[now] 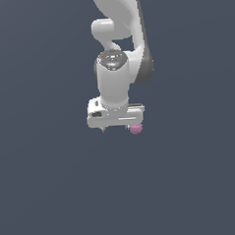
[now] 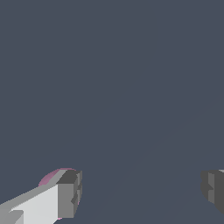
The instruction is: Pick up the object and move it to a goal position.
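With the end effector (image 1: 116,128) spread wide and gripping nothing, the pink ball (image 1: 136,129) sits outside one fingertip (image 2: 69,194) rather than between the pair, so we're at alignment, I'd say: shift sideways, then close.

arm: white Panda arm (image 1: 117,65), coming down from the top of the exterior view, its last links hanging near vertical
wrist: rounded white housing with a glossy grey cap, set directly above the hand block
claw: (image 1: 115,128) pointing straight down, its wide white body held level
jaws: spread wide apart, nothing between them
fingertips: short grey pads (image 2: 70,194); in the wrist view one sits at each side edge with open space between; in the exterior view only small nubs show beneath the body
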